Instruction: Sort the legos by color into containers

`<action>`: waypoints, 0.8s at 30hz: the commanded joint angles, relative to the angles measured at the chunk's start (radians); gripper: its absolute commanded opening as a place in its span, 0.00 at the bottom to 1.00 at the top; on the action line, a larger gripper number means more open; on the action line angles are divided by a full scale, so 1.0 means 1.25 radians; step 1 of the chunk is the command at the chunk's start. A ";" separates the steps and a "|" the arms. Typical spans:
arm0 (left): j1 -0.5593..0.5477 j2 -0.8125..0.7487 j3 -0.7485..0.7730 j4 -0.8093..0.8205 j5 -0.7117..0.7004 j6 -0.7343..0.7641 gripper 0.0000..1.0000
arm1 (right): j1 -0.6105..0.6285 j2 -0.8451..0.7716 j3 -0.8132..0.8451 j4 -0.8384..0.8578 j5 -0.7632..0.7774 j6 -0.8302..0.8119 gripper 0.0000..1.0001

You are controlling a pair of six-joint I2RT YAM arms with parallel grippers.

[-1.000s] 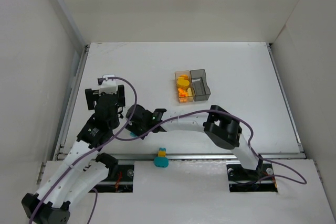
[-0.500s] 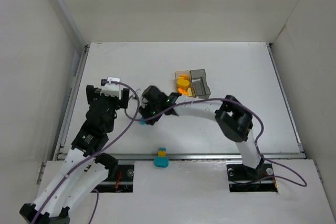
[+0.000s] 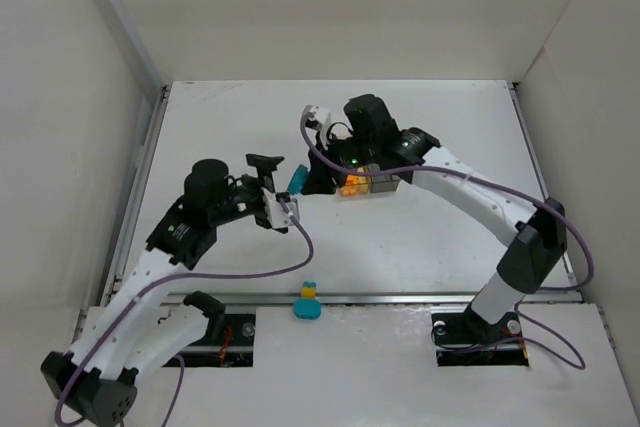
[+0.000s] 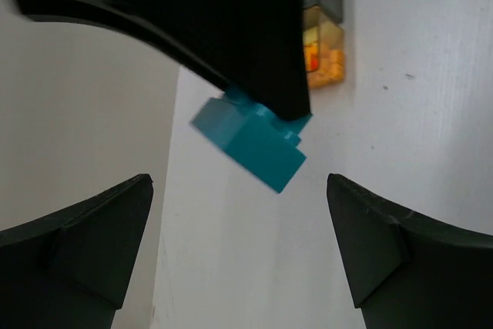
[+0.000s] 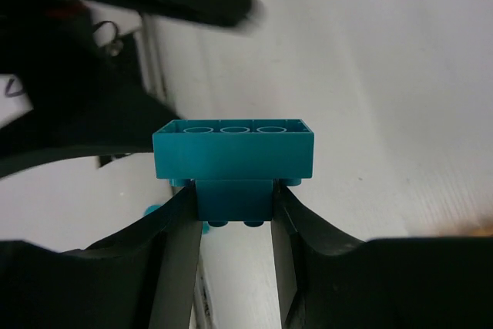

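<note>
– Right gripper [image 5: 235, 206] is pinching the teal lego [image 5: 233, 152]. It is in the middle of the top view, just left of the bins [image 4: 325, 36].
– And the left gripper [image 4: 239, 244]?
– Its fingers are wide apart, holding nothing, just left of that lego.

The left arm [image 3: 160, 252] rises from its base and bends rightward. The left pincer [image 3: 275, 187] is spread wide and points toward the other arm. The right arm [image 3: 480, 197] arches far leftward, and the right pincer [image 5: 235, 206] is clamped on a small teal plastic lego brick [image 5: 233, 150], which hangs just ahead of the left fingers.
</note>
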 commanded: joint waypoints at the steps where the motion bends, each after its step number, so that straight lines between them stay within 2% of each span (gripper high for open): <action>1: 0.000 0.051 0.039 -0.084 0.158 0.262 0.95 | 0.007 -0.048 -0.019 -0.018 -0.125 -0.031 0.00; 5: 0.000 0.066 0.051 -0.086 0.174 0.344 0.95 | 0.029 -0.056 -0.039 -0.009 -0.125 -0.015 0.00; 7: -0.022 0.073 0.060 -0.129 0.181 0.424 0.89 | 0.029 -0.056 -0.046 0.000 -0.125 -0.006 0.00; 13: -0.038 0.024 0.037 -0.122 0.181 0.513 0.76 | 0.049 -0.056 -0.046 0.009 -0.095 0.023 0.00; 15: -0.047 0.007 0.010 -0.110 0.181 0.541 0.68 | 0.049 -0.056 -0.046 0.026 -0.095 0.032 0.00; 18: -0.064 0.000 0.009 -0.127 0.181 0.553 0.63 | 0.065 -0.063 -0.046 0.035 -0.095 0.041 0.00; 21: -0.072 0.000 0.017 -0.155 0.174 0.553 0.46 | 0.072 -0.063 -0.053 0.042 -0.095 0.050 0.00; 24: -0.080 0.000 0.017 -0.155 0.174 0.562 0.36 | 0.072 -0.063 -0.063 0.062 -0.087 0.064 0.00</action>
